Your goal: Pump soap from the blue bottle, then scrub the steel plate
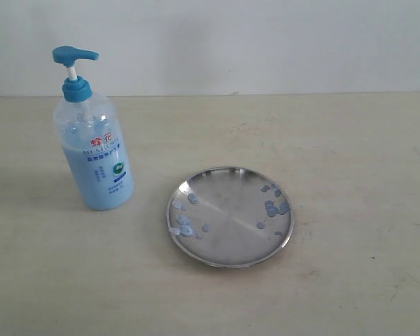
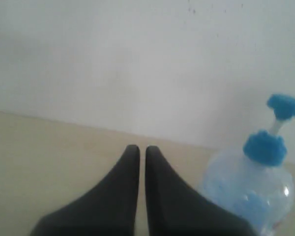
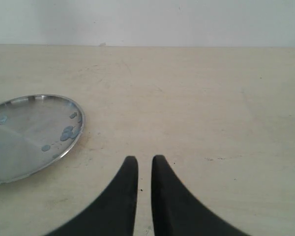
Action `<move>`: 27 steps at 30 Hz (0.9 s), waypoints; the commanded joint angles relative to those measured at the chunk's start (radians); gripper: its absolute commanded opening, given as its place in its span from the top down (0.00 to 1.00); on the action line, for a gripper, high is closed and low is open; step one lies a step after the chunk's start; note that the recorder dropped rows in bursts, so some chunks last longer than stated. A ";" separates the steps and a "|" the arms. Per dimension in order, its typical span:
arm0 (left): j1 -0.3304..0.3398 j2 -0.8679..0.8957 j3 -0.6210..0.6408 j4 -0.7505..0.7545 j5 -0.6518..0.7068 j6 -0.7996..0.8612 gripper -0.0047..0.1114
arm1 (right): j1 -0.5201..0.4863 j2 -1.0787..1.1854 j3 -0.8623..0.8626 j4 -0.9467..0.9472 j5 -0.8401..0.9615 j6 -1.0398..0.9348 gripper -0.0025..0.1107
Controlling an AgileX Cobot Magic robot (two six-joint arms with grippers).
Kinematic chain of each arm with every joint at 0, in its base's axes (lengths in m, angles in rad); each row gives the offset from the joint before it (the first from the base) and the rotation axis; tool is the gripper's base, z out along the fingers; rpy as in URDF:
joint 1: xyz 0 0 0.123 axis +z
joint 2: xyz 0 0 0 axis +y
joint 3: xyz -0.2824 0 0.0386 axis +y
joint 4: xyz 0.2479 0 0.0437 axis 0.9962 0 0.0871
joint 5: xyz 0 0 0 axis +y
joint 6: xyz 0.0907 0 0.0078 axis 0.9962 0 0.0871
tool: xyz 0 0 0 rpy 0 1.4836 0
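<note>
The blue bottle [image 1: 96, 164] stands upright at the left of the table, pump head [image 1: 74, 54] raised. To its right lies the steel plate [image 1: 231, 241], with soap [image 1: 274, 207] blobs along its left and right sides. Neither gripper shows in the exterior view. In the left wrist view my left gripper [image 2: 142, 148] is shut with nothing in it, and the blue bottle [image 2: 250, 194] stands close beside it. My right gripper [image 3: 144, 159] is shut and empty over bare table, apart from the steel plate [image 3: 19, 147], whose soap [image 3: 67, 133] droplets show near the rim.
The beige tabletop [image 1: 350, 154] ends at a plain white wall [image 1: 266, 42] behind. No other objects are in view.
</note>
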 commanded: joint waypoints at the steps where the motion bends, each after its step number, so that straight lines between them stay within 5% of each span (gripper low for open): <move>1: -0.089 0.243 0.129 0.179 -0.301 -0.083 0.92 | 0.002 -0.005 -0.003 -0.003 -0.013 -0.003 0.98; 5: -0.106 0.417 0.129 0.230 -0.523 0.017 0.92 | 0.002 -0.005 -0.003 -0.003 -0.013 -0.003 0.98; 8: -0.106 0.527 0.078 0.230 -0.521 0.029 0.88 | 0.002 -0.005 -0.003 -0.003 -0.013 -0.003 0.98; 11: -0.106 0.631 0.012 0.230 -0.521 0.032 0.66 | 0.002 -0.005 -0.003 -0.003 -0.013 -0.003 0.98; 16: -0.106 0.740 -0.076 0.230 -0.523 0.001 0.05 | 0.002 -0.005 -0.003 -0.003 -0.013 -0.003 0.98; 22: -0.106 0.784 -0.144 0.282 -0.523 -0.026 0.02 | 0.002 -0.005 -0.003 -0.003 -0.013 -0.003 0.98; 27: -0.106 0.784 -0.144 0.488 -0.523 -0.029 0.02 | 0.002 -0.005 -0.003 -0.003 -0.013 -0.003 0.98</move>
